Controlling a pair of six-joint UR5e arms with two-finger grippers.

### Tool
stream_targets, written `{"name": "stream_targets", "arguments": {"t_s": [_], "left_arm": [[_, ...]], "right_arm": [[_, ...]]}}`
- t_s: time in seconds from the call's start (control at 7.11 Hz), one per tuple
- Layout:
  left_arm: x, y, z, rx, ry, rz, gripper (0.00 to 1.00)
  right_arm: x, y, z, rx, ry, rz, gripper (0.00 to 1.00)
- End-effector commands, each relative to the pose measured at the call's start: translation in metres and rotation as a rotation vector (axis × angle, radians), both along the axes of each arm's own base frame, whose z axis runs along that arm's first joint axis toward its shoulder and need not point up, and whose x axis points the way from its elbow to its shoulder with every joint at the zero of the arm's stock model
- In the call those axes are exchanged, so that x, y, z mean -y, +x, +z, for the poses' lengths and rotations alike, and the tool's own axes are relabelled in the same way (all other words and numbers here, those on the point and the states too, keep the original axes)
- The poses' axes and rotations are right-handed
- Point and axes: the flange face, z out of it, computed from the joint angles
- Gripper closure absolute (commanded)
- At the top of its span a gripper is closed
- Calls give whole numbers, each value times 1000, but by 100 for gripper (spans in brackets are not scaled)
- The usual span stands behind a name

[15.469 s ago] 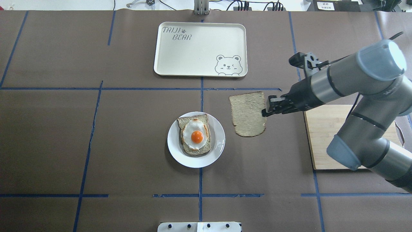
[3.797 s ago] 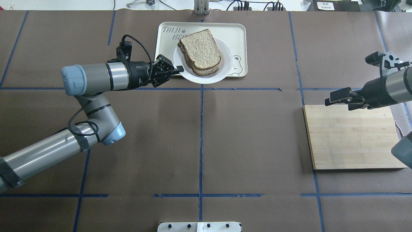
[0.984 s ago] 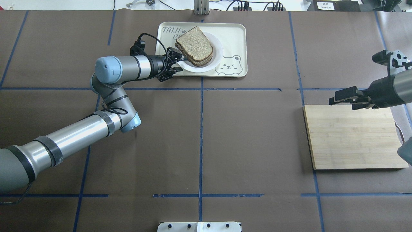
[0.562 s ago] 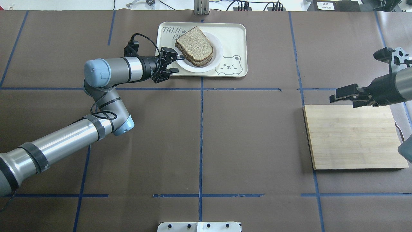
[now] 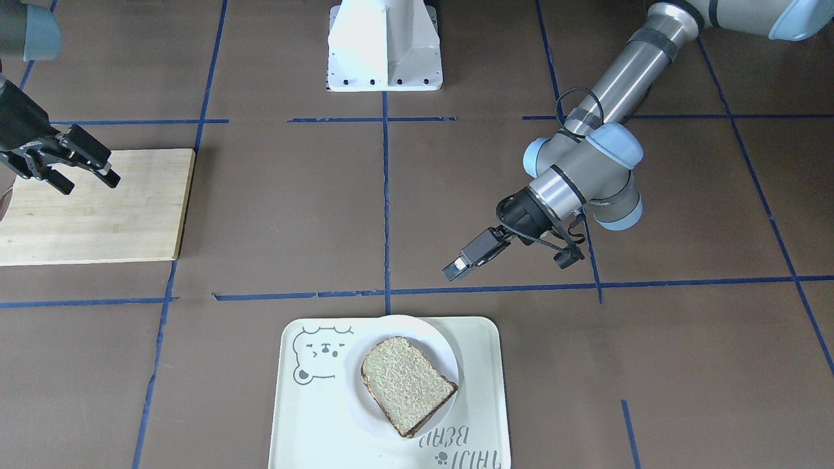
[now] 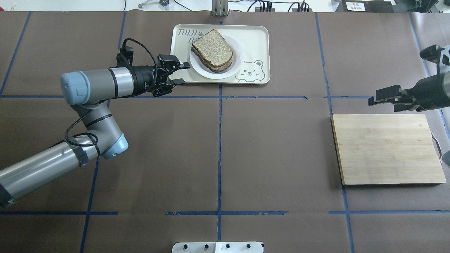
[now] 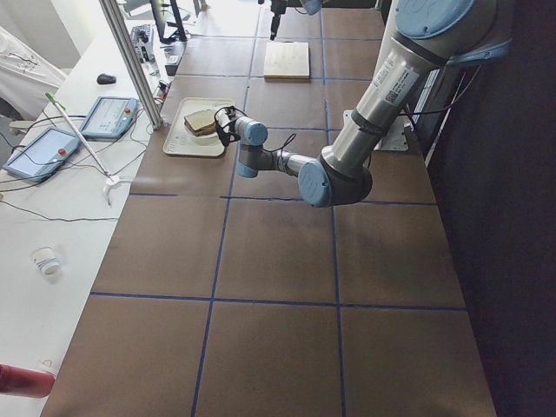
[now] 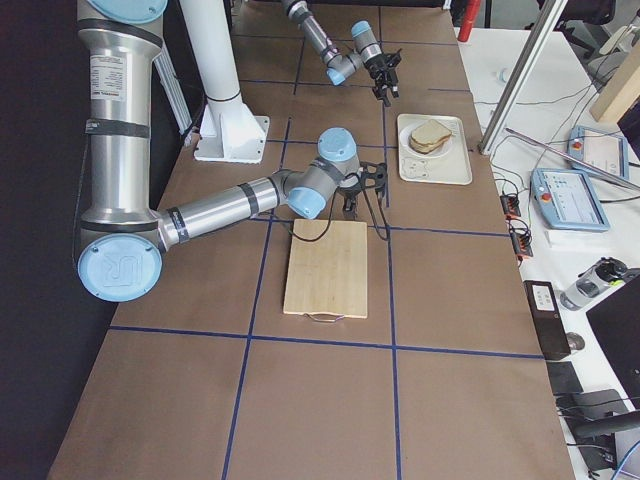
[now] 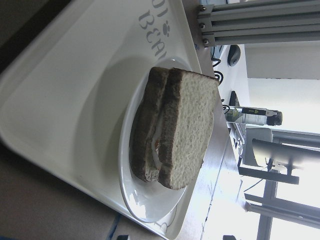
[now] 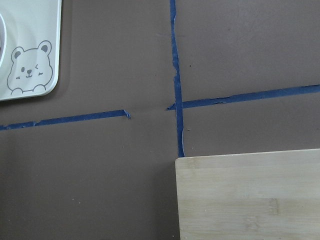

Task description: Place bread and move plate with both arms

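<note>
The plate (image 6: 236, 65) already sits inside the tray (image 6: 256, 38) at the far middle of the counter (image 6: 281, 147), with the bread (image 6: 212, 49) lying on top of a lower slice (image 9: 145, 130), so the step in hand looks like clearing the left arm away from the finished placement. To do it well, the left end effector (image 6: 180, 73) should keep its fingers spread and travel straight back toward the left and upward. It should not sweep sideways, since a finger could catch the tray's raised lip or the plate's rim and shift the stack. That end effector is open and holds nothing. It hovers over the tray's left edge, just left of the plate, fingers pointing at the plate without touching it. The bread lies a little farther right and farther away, apart from both fingers, its rounded top toward the near right corner of the tray. The right end effector (image 6: 385, 97) is also open and empty, well apart at the right, over the far edge of the wooden cutting board (image 6: 386, 147).
</note>
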Motion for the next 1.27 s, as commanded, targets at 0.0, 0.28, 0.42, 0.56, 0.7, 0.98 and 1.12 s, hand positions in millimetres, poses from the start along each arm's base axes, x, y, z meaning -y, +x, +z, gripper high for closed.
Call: {"name": "stream_targets", "arguments": {"t_s": [0.0,0.28,0.42,0.56,0.7,0.98,1.12], "left_arm": [[30,-102,26,78,39,32,30],[56,-192,82,329,230,45,26],[66,-239,112,438,280,-15,24],[62,-282,164,603,361,-50,24],[67,-313,190,748,409,-54,24],[67,-369,242,970,470,-4,24],[62,-393,272,1084,519,68,24]], "right_arm": [[7,37,22,-58,49,11,0],[19,86,43,-196,97,-53,0],[20,100,54,-236,107,-85,0],[13,104,67,-250,104,-106,0],[7,110,75,-255,87,-100,0],[-3,145,100,-219,93,-129,0],[-6,159,112,-219,97,-134,0]]}}
